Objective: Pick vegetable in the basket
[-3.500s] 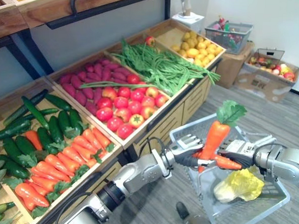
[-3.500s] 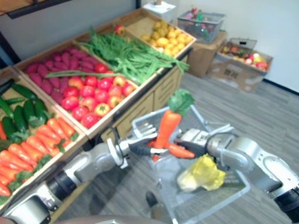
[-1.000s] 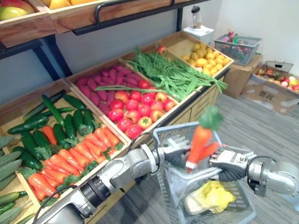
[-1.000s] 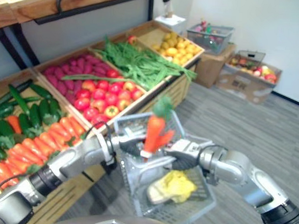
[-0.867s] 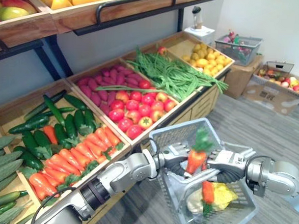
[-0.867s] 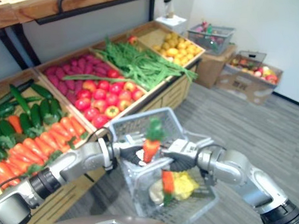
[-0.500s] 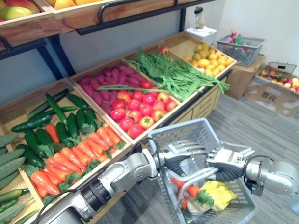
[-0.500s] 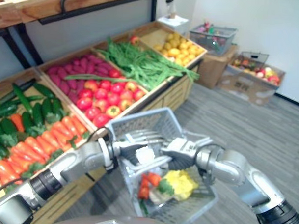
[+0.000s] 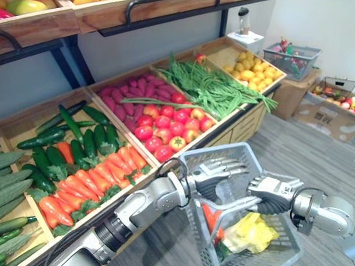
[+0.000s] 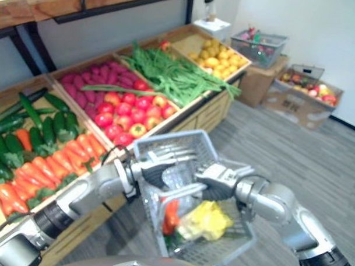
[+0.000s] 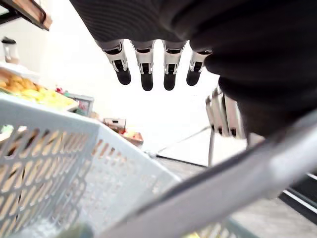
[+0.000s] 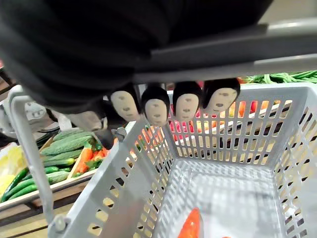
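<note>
Now that the carrots have dropped into the basket [image 10: 165,138], left hand [image 9: 218,168] hovers splayed, empty; right hand [image 9: 274,192] clasps the handle [image 12: 277,47]. Pick done.

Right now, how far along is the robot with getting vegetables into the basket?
Done: two carrots and a yellow leafy cabbage lie in the grey basket. In hand: the right hand is curled round the basket's handle; the left hand hovers open over the basket, holding nothing. Left: any further vegetable would have to come from the shelf, such as the carrot crate.
</note>
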You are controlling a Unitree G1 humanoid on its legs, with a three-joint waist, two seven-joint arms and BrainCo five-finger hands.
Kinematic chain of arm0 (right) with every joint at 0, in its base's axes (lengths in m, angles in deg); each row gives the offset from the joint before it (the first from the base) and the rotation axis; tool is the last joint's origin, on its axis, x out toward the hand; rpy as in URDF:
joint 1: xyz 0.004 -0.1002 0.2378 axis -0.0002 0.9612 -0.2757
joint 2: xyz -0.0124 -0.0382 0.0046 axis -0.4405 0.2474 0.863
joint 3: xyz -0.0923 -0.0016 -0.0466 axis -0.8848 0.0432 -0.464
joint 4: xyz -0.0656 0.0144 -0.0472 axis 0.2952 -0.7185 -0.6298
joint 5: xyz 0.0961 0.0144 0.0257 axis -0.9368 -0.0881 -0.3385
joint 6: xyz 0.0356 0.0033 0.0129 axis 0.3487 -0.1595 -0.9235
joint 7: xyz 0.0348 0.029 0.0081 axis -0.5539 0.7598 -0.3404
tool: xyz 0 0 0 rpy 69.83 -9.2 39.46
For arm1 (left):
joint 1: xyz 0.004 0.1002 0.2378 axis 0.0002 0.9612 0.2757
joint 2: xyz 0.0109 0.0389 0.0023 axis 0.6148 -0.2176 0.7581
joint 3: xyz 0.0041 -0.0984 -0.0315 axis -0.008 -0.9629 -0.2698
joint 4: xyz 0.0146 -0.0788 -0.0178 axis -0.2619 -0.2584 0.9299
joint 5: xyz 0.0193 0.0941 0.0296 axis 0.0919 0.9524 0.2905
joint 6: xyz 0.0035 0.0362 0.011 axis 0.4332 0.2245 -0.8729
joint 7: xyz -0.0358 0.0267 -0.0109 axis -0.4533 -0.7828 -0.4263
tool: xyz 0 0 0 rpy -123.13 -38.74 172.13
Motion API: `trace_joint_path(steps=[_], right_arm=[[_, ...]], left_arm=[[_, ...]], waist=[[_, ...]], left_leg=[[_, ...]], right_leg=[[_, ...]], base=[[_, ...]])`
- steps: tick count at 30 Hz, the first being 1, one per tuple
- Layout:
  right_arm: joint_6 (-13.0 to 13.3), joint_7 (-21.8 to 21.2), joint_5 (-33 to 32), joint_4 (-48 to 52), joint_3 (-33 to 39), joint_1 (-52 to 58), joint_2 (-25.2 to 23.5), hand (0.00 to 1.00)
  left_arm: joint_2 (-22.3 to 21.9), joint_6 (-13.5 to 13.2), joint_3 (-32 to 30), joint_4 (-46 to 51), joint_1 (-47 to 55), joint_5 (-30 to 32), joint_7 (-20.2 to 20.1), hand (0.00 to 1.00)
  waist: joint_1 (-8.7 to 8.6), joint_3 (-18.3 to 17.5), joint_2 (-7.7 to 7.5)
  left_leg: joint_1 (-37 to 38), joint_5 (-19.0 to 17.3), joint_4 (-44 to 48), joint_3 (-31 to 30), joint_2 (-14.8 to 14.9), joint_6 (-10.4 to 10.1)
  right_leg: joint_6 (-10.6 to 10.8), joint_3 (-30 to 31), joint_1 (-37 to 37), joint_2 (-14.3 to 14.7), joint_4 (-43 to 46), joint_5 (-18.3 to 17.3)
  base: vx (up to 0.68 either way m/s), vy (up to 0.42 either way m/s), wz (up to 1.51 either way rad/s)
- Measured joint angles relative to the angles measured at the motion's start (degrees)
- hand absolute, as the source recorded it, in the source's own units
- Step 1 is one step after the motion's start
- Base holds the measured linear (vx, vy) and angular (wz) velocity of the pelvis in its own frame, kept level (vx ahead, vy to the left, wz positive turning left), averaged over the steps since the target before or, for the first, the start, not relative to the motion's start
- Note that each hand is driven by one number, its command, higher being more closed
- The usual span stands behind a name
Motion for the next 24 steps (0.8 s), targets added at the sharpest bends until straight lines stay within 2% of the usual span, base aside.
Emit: trace_joint_path(steps=[3, 6, 7, 9, 11, 13, 17, 19, 21, 24], right_arm=[[-0.3, 0.2, 0.1, -3.9, 2.6, 1.1, -2.8, 1.0], [-0.9, 2.1, 2.0, -9.5, 4.8, 1.2, -5.2, 1.0], [-1.0, 2.5, 2.1, -11.0, 5.3, 1.1, -5.7, 1.0], [-2.2, 4.6, 2.6, -16.9, 6.1, 1.1, -6.1, 1.0], [-3.4, 5.9, 4.5, -22.3, 7.1, 0.8, -6.6, 1.0], [-5.3, 7.6, 6.8, -30.1, 7.4, -0.5, -7.9, 1.0], [-7.3, 10.2, 8.5, -43.0, 11.6, -0.6, -10.0, 1.0], [-9.4, 12.6, 8.9, -52.0, 16.6, -1.0, -12.9, 1.0], [-10.6, 14.1, 8.9, -56.3, 19.8, -1.3, -15.0, 1.0], [-11.9, 18.0, 7.3, -65.7, 29.0, -2.5, -19.4, 1.0]], left_arm=[[-4.0, 1.0, -5.8, 5.7, 3.6, -2.4, 1.8, 0.0], [-7.2, 1.3, -10.2, 9.3, 7.4, -11.6, 2.8, 0.0], [-7.7, 1.4, -10.9, 10.0, 8.3, -12.8, 3.0, 0.0], [-7.9, 2.0, -12.0, 12.4, 10.8, -21.5, 4.1, 0.0], [-8.4, 2.0, -13.3, 14.5, 12.5, -26.3, 4.6, 0.0], [-9.9, 2.0, -15.7, 16.4, 14.5, -31.5, 5.2, 0.0], [-9.9, 1.9, -18.3, 18.6, 16.2, -37.0, 5.6, 0.0], [-9.9, 1.9, -20.8, 18.9, 16.6, -39.6, 6.2, 0.0], [-9.9, 1.8, -23.1, 19.9, 17.7, -39.8, 6.7, 0.0], [-12.3, 1.6, -29.3, 22.2, 21.2, -41.1, 8.9, 0.0]], waist=[[0.18, 0.3, -0.3], [0.65, 0.6, -0.43], [0.72, 0.6, -0.44], [1.45, 0.7, -0.44], [1.74, 0.8, -0.6], [2.04, 0.9, -0.79], [2.82, 1.2, -1.41], [3.18, 1.3, -1.53], [3.16, 1.4, -1.71], [3.52, 1.4, -1.74]], left_leg=[[-1.0, 0.3, -0.2, -1.7, -0.5, 0.5], [-1.3, 0.9, -1.5, -3.3, -1.8, 1.4], [-1.3, 1.0, -1.9, -3.6, -2.1, 1.4], [-2.2, 1.5, -3.2, -5.2, -3.5, 2.1], [-2.9, 2.3, -4.8, -7.2, -5.0, 2.8], [-4.3, 4.0, -7.2, -10.1, -7.3, 3.6], [-6.2, 7.8, -12.6, -16.9, -11.5, 5.3], [-7.1, 10.9, -16.6, -22.1, -14.1, 6.2], [-7.1, 12.7, -19.3, -25.0, -15.6, 6.6], [-6.4, 17.9, -27.0, -30.1, -18.6, 7.2]], right_leg=[[0.0, -1.4, 0.0, -0.7, 0.0, -0.1], [0.0, -2.7, 0.6, -1.7, -0.1, -0.4], [0.0, -3.0, 0.7, -1.9, -0.1, -0.5], [0.2, -4.3, 0.8, -3.0, -0.1, -0.9], [0.3, -5.8, 0.8, -4.1, -0.1, -1.1], [0.5, -8.3, 1.1, -5.7, -0.2, -1.5], [0.6, -14.6, 2.1, -8.5, -1.4, -1.8], [0.6, -19.7, 3.8, -10.2, -2.5, -1.9], [0.7, -22.5, 4.7, -10.9, -2.7, -2.5], [0.5, -27.5, 5.0, -12.1, -2.4, -4.0]], base=[[0.01, 0.027, 0.27], [0.0, 0.031, 0.3], [-0.01, 0.025, 0.25], [-0.03, 0.034, 0.4], [-0.03, 0.037, 0.55], [-0.02, 0.033, 0.72], [0.0, 0.011, 0.96], [0.0, 0.004, 1.24], [-0.01, 0.006, 1.01], [0.0, 0.017, 0.79]])
